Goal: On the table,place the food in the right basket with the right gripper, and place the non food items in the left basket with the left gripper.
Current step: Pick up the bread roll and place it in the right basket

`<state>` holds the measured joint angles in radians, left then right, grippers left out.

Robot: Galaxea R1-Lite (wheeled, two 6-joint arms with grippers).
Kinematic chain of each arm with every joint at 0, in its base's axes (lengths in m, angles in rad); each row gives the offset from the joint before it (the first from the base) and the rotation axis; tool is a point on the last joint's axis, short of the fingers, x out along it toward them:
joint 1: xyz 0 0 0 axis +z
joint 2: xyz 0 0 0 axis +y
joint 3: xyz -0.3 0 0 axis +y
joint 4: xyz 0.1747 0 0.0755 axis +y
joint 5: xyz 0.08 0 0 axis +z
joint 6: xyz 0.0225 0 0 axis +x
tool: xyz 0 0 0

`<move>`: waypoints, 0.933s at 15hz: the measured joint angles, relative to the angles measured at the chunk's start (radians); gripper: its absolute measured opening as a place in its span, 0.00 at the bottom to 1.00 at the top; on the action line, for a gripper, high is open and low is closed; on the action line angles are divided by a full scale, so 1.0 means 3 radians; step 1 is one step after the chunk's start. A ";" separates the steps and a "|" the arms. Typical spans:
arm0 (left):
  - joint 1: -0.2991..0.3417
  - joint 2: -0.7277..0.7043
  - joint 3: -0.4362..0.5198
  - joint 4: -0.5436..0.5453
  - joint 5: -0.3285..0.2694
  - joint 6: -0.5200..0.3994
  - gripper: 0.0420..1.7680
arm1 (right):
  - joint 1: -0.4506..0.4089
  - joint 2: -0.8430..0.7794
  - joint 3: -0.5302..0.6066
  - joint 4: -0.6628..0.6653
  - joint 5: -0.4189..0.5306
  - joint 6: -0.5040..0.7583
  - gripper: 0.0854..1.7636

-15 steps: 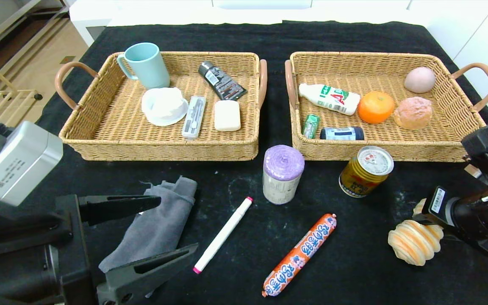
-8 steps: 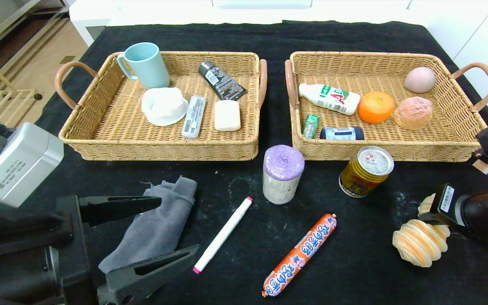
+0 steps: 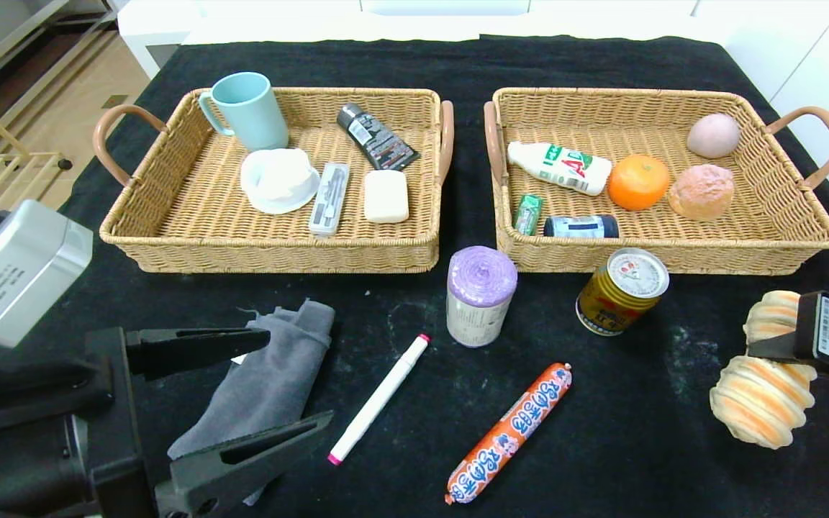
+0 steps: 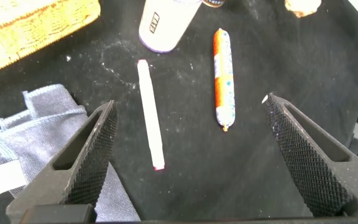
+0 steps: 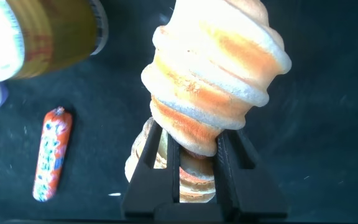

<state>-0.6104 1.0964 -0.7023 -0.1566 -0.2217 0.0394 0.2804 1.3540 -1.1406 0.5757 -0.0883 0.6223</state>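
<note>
Bread roll [image 3: 761, 397], ridged and striped tan and cream, sits pinched at its middle in the right pincer [image 3: 771, 352], whose two dark fingers [image 5: 225, 163] are closed tight on it at the right edge of the black-clothed tabletop [image 3: 645, 446], in front of the right basket [image 3: 810, 241]. The left pincer [image 3: 252, 385] hangs wide open at the near left, high above the table with the folded grey towel [image 3: 267, 385] off to one side, holding nothing. On the cloth between the arms lie the white marker [image 3: 378, 397] with pink ends, the long orange sausage [image 3: 509, 432], the purple-topped roll [image 3: 481, 295] standing upright, and the gold can [image 3: 622, 291] just in front of the right basket's near wall. That basket holds a white bottle [image 3: 560, 167], an orange [image 3: 638, 181], a round bun [image 3: 701, 191], and an egg-like thing [image 3: 713, 135]. The left basket [image 3: 270, 255] holds a pale blue mug [image 3: 245, 109], a white dish [image 3: 279, 180], a dark tube [image 3: 376, 137] and a white bar [image 3: 386, 196].
</note>
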 joint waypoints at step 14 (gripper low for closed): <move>0.0010 -0.0074 -0.0006 -0.0004 0.0001 0.0042 0.97 | 0.0040 0.0190 -0.0834 -0.0032 -0.0345 -0.1113 0.19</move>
<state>-0.6074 1.0740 -0.7043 -0.1577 -0.2213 0.0519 0.2923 1.4111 -1.3909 0.5662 -0.1919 0.2885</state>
